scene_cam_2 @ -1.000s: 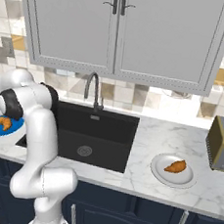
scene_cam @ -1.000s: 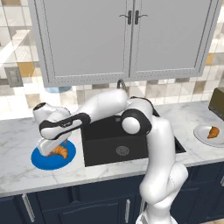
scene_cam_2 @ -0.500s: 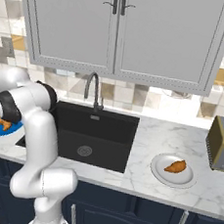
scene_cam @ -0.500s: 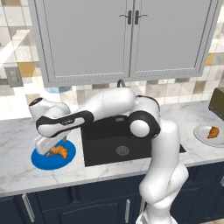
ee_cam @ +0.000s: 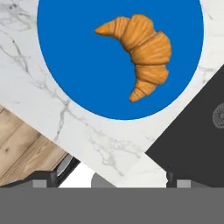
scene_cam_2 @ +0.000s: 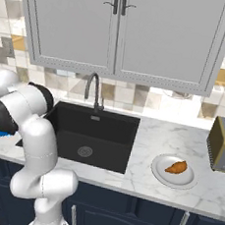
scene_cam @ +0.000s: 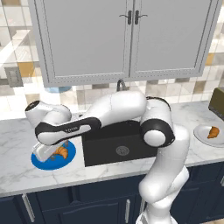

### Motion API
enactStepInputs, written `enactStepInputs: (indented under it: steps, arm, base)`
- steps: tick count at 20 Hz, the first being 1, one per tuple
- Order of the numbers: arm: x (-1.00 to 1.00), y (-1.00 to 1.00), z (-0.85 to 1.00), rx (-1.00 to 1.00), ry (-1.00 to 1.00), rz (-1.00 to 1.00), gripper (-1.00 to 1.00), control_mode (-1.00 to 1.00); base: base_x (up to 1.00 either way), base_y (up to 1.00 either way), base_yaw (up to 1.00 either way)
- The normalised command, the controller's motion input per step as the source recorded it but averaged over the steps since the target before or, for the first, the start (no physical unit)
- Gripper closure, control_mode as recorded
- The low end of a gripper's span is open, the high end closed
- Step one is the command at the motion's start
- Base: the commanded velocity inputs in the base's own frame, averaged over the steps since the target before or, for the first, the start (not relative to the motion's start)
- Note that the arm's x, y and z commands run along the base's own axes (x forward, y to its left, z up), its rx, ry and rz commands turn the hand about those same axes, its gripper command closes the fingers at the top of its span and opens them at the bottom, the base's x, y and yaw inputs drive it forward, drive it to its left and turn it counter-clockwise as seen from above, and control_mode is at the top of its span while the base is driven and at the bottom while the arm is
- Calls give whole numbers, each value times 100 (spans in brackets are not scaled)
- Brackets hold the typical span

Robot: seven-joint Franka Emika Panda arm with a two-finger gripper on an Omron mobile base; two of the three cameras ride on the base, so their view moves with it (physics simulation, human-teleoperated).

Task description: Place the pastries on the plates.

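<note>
From the left base view: my end effector point(scene_cam: 45, 153) hangs over the blue plate point(scene_cam: 41, 162) on the marble surface point(scene_cam: 17, 140), at 9 o'clock of the sink point(scene_cam: 118, 146); croissant point(scene_cam: 61, 151) lies on that plate. Second pastry point(scene_cam: 213, 132) sits on the white plate point(scene_cam: 200, 134) at far 3 o'clock.

Right base view: white plate point(scene_cam_2: 159, 175) holds the second pastry point(scene_cam_2: 176, 167), toaster point(scene_cam_2: 223, 144) just beside.

Hand view: croissant point(ee_cam: 140, 52) lies free on the blue plate point(ee_cam: 74, 74). I hold nothing; fingers spread wide.

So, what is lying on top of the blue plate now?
A croissant lies on the blue plate, whole and uncovered in the hand view. In the left base view, the robot's hand covers part of the plate's left side, so that part cannot be checked there.
</note>
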Motion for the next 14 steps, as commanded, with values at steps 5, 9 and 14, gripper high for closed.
enactStepInputs:
  steps: [5, 9, 14]
  arm:
    - [-61, -28, 16, 0, -8, 0, -100, -100]
    - [-55, -27, 9, 2, -5, 0, -100, -100]
    - [-49, -33, 6, 2, -5, 0, -100, -100]
  base:
    - [0, 0, 0]
    - [0, 0, 0]
    - [0, 0, 0]
